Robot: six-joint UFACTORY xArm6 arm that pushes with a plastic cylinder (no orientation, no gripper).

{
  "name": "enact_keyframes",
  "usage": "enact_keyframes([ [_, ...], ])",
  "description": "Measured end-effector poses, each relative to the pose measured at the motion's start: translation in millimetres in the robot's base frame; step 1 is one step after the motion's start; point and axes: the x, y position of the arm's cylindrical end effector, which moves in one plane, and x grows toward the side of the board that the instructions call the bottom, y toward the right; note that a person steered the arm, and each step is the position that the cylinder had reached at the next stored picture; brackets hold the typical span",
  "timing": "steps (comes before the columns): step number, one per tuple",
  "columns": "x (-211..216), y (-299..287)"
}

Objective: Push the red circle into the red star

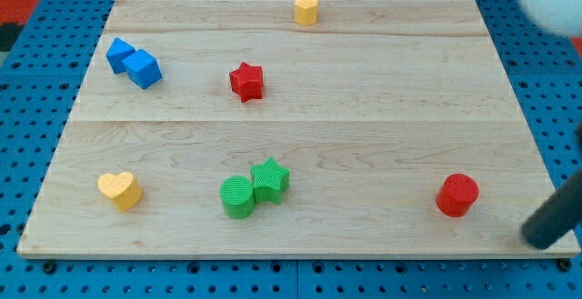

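The red circle (456,195) sits near the view's bottom right on the wooden board (364,90). The red star (245,81) lies far from it, toward the upper left of the board's middle. My rod comes in from the view's right edge, and my tip (538,238) rests at the board's bottom right corner, to the right of and slightly below the red circle, apart from it.
A green circle (238,197) and green star (270,180) touch each other at bottom centre. A yellow heart (120,190) is at bottom left. Two blue blocks (133,62) sit at upper left. A yellow hexagon (306,9) is at the top edge.
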Motion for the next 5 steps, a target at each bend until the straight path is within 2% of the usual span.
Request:
enact_keyframes([
  [2,-121,-61],
  [3,-94,-118],
  [4,-63,-35],
  [5,-40,-102],
])
